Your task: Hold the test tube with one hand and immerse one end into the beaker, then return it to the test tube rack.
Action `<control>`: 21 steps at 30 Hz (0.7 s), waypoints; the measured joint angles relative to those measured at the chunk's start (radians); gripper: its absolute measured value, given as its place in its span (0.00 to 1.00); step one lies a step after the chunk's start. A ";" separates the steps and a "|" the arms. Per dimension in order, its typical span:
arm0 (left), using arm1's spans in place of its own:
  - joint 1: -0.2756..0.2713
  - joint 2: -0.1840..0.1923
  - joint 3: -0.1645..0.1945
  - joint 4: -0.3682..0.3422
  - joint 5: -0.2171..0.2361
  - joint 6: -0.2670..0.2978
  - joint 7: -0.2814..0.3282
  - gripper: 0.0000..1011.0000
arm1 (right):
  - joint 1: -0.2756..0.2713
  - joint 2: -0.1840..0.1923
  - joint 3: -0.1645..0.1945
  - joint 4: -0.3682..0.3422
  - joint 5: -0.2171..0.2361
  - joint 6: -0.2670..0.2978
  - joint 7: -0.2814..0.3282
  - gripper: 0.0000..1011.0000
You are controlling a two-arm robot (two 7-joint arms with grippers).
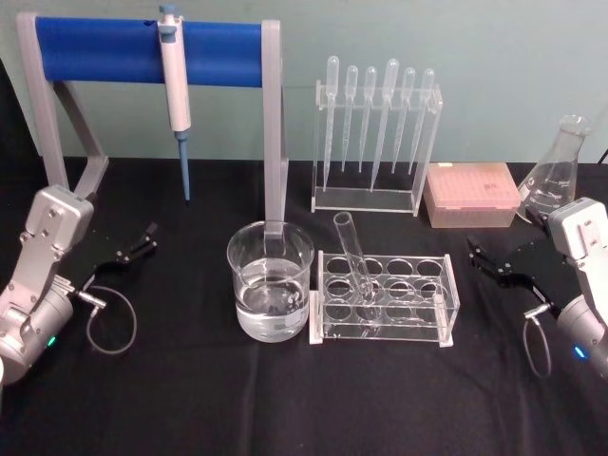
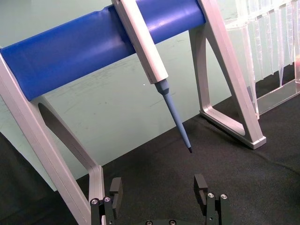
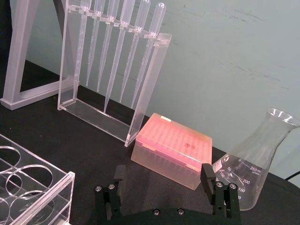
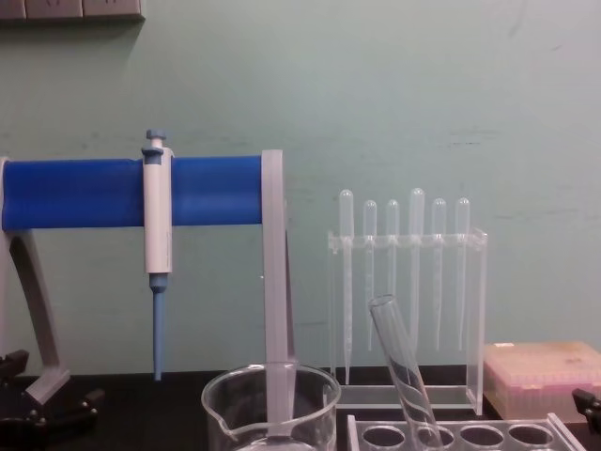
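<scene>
Writing on the glass flask (image 3: 257,157), and it reads clean: a white printed scale runs down its side, 250 ml at the top, 200 under it, 150 below that. More small figures sit just beside that scale, too faint to read for certain.
</scene>
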 joint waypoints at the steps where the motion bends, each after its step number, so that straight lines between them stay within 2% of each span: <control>1: 0.000 0.000 0.000 0.000 0.000 0.000 0.000 0.99 | 0.000 0.000 0.000 0.000 0.000 0.000 0.000 0.99; 5: 0.000 0.000 0.000 0.000 0.000 0.000 0.000 0.99 | -0.033 0.018 0.014 -0.052 -0.030 0.022 -0.017 0.99; 9: 0.000 0.000 0.000 0.000 0.000 0.000 0.000 0.99 | -0.090 0.059 0.035 -0.156 -0.045 0.065 -0.028 0.99; 10: 0.000 0.000 0.000 0.000 0.000 0.000 0.000 0.99 | -0.105 0.069 0.042 -0.181 -0.041 0.072 -0.027 0.99; 13: 0.000 0.000 0.000 0.000 0.000 0.000 0.000 0.99 | -0.178 0.121 0.074 -0.304 0.008 0.103 0.016 0.99; 14: 0.000 0.000 0.000 0.000 0.000 0.000 0.000 0.99 | -0.178 0.121 0.074 -0.304 0.008 0.103 0.016 0.99; 15: 0.000 0.000 0.000 0.000 0.000 0.000 0.000 0.99 | -0.205 0.142 0.084 -0.348 0.027 0.114 0.041 0.99; 18: 0.000 0.000 0.000 0.000 0.000 0.000 0.000 0.99 | -0.243 0.171 0.092 -0.417 0.056 0.130 0.090 0.99; 21: 0.000 0.000 0.000 0.000 0.000 0.000 0.000 0.99 | -0.255 0.180 0.090 -0.447 0.069 0.136 0.123 0.99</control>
